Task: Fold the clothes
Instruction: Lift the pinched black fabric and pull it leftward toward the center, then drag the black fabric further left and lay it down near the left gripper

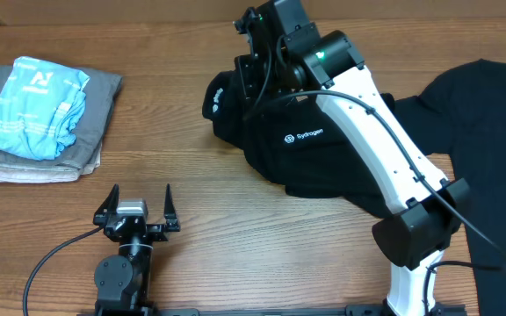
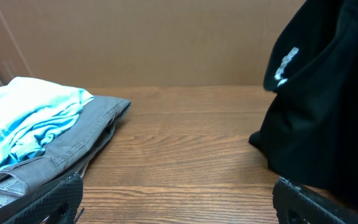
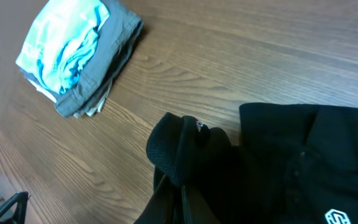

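R hand (image 1: pixel 255 83) pinches black T-shirt (image 1: pixel 279 162) right of folded pile (image 1: pixel 42 114), L hand (image 1: pixel 137 204) spread; best drag fabric flat, w/o bunching.

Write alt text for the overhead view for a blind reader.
The right gripper, reaching across the wooden table, is shut on a bunched black fabric T-shirt with a small white logo. The left gripper sits open and empty near the front. A folded light blue garment on grey cloth lies far left.
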{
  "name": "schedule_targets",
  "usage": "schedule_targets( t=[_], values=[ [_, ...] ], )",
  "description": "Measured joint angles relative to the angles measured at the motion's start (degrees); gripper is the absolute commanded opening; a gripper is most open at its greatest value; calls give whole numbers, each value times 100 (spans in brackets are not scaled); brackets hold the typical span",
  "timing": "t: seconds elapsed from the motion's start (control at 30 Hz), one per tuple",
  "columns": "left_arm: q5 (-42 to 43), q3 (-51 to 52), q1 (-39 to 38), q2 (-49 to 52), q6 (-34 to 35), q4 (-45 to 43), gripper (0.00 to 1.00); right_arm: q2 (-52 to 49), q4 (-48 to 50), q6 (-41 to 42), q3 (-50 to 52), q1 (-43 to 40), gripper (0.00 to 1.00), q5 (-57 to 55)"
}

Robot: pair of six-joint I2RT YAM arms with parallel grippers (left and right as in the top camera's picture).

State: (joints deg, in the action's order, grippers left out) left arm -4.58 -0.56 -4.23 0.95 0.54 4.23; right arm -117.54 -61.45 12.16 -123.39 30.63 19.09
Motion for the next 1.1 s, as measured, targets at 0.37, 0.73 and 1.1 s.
schedule_targets(
  t=[0.37, 0.73, 1.1],
  values=[
    [0, 0, 0, 0, 0, -2, 100, -684, 79, -4, 0, 140, 4, 7],
    [0, 0, 0, 0, 0, -2, 100, -684, -11, -15, -2, 603, 4, 251],
    [0, 0, 0, 0, 0, -2, 100, -682, -527, -7, -2, 1364, 4, 317]
  ],
)
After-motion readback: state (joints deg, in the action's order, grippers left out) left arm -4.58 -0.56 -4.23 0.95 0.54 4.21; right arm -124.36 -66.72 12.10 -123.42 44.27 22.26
